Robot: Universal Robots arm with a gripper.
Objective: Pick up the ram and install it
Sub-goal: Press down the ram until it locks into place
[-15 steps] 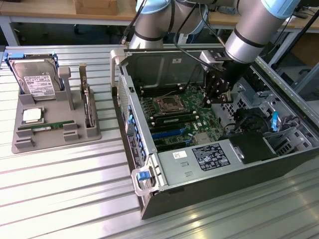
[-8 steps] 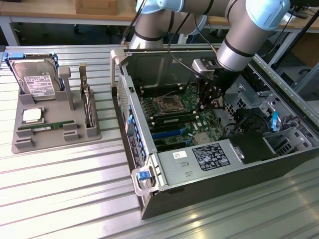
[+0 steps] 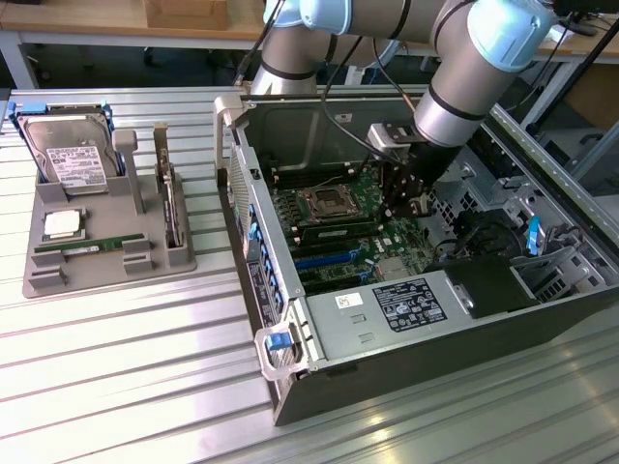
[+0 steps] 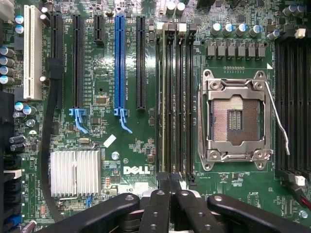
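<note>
RAM stick (image 3: 334, 230): light, stiff, fragile board, best taken by its long edges; clenched gripper (image 4: 170, 187) is pressing it into motherboard slot (image 4: 168, 97).

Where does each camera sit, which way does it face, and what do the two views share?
Exterior view: off the arm, raised, looking down across the table at the open computer case and parts holder; the arm and gripper show.
Wrist view: on the wrist, looking straight down onto the motherboard; the shut gripper shows.
Shared: the empty processor socket and memory slots.
</note>
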